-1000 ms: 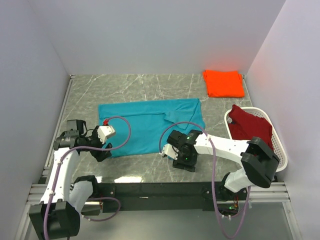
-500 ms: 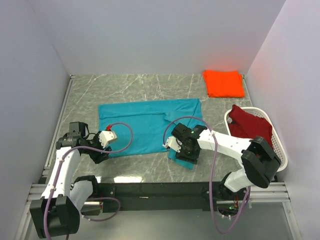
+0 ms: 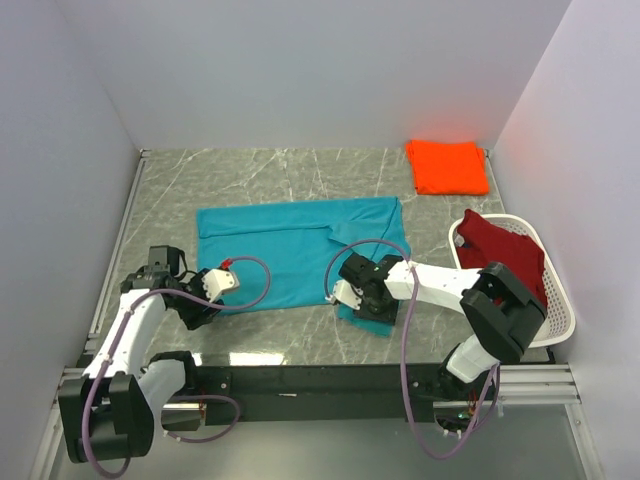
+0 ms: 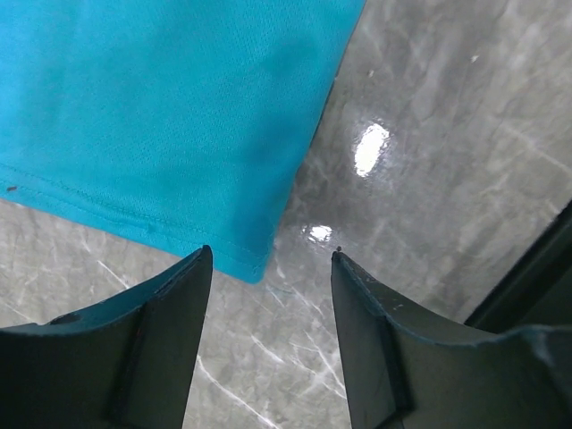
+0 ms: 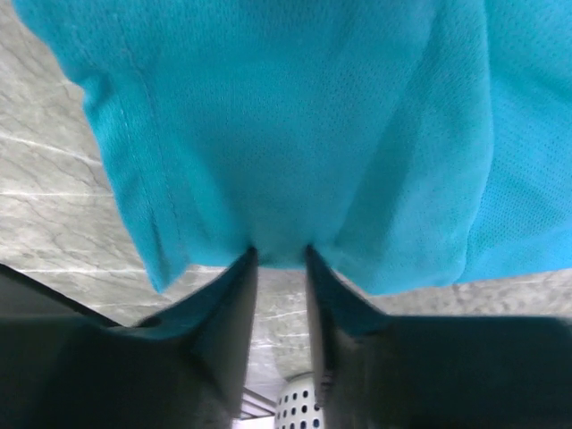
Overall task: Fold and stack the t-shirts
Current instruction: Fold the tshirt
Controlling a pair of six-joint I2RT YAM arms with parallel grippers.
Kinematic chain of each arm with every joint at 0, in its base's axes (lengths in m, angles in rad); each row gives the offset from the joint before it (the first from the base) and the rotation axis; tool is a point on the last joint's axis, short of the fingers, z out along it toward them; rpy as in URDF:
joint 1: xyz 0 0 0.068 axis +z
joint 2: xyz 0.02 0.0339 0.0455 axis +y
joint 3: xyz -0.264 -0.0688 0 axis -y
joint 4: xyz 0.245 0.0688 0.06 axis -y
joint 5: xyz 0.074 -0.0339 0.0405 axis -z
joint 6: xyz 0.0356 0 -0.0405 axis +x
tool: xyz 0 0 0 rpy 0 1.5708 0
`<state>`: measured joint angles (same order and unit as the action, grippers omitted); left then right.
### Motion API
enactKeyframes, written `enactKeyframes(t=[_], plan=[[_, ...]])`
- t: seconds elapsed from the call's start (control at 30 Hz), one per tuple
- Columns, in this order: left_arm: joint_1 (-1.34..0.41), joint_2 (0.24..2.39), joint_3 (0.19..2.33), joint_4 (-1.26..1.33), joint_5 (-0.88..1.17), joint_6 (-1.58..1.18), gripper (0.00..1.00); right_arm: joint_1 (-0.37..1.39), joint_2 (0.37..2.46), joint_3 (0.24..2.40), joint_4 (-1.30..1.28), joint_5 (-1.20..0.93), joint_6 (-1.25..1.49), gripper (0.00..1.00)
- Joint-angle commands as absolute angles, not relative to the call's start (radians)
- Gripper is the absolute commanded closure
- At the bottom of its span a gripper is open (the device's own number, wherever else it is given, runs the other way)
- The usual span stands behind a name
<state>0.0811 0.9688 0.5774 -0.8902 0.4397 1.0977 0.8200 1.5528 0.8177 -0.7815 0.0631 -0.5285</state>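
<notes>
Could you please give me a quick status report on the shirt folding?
Left gripper, jaws open, over near-left corner of teal t-shirt. Right gripper closing on its near-right edge. Orange t-shirt folded, far right. Nothing blocking.

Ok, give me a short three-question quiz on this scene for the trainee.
1. True or false: the left pincer is shut on the teal t-shirt.
2. What lies in the white basket? A) yellow towel B) dark red t-shirt C) teal t-shirt
3. Fill in: the right pincer is closing on the ___ t-shirt.
Key: 1 false, it is open at the shirt's corner; 2 B; 3 teal.
</notes>
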Motion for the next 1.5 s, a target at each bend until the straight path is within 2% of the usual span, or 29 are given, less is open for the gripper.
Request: enactKeyframes(t=[0.0,0.1,0.17,0.67,0.73,0.77,0.83,0.97,1.2,1.47], plan=[[0.061,0.98,0.558,-0.821,0.4,1.123,0.4,0.818,1.598,0.785,-0.736,0.075,-0.535,0.75],[0.051,1.002,0.548,-0.802,0.382,1.133,0.46,0.816,1.595,0.801,-0.745,0.066,-0.529,0.95],[0.049,1.009,0.542,-0.811,0.382,1.157,0.5,0.815,1.592,0.814,-0.758,0.061,-0.525,1.0],[0.026,1.097,0.471,-0.698,0.288,1.236,0.59,0.767,1.575,0.876,-0.813,0.021,-0.522,1.0],[0.026,1.114,0.474,-0.69,0.279,1.238,0.65,0.762,1.572,0.879,-0.818,0.014,-0.525,1.0],[0.026,1.127,0.48,-0.702,0.282,1.244,0.73,0.759,1.566,0.879,-0.821,0.012,-0.525,1.0],[0.026,1.132,0.506,-0.73,0.296,1.246,0.8,0.758,1.557,0.877,-0.825,0.008,-0.519,1.0],[0.028,1.088,0.548,-0.825,0.327,1.262,0.99,0.759,1.497,0.893,-0.873,-0.026,-0.5,1.0],[0.032,1.06,0.65,-0.985,0.382,1.264,0.99,0.75,1.402,0.936,-0.937,-0.057,-0.482,1.0],[0.092,1.23,0.845,-1.032,0.437,1.25,0.99,0.62,1.46,1.064,-0.966,-0.035,-0.567,1.0]])
